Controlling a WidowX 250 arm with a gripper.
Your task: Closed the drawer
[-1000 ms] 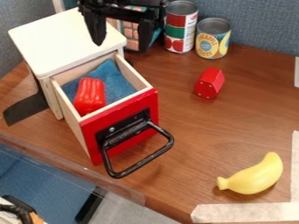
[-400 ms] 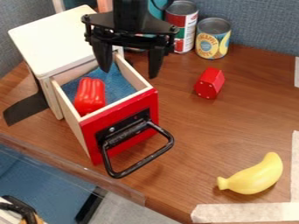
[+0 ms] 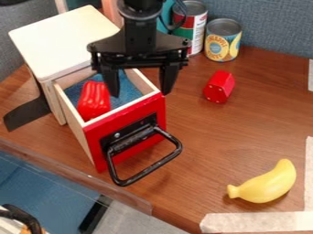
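Two fingers of the tool (image 3: 140, 93) are being held apart in the camera view, pointing down over the drawer (image 3: 131, 153). One is being seen over the blue cloth (image 3: 126, 87) inside, just beside the red toy pepper (image 3: 94, 100) in the view, the other at the right corner of the drawer's red front. Whether any part of the drawer is being touched cannot be told.

The drawer is being left pulled out from the wooden cabinet (image 3: 61, 39), which is being supported by the table (image 3: 202, 137) at the view's left. Its black handle (image 3: 143, 176) is being held out from the front panel, and the pepper is being carried inside on the cloth.

To the right of the drawer, a red block (image 3: 218, 87) is being supported by the table. Behind the block, a can with yellow fruit on its label (image 3: 222, 41) is being kept upright beside a taller can (image 3: 196, 27), which is being partly hidden by the arm. Near the lower right, a yellow toy banana (image 3: 266, 185) is being displayed on its side, just above pale tape (image 3: 256, 221).
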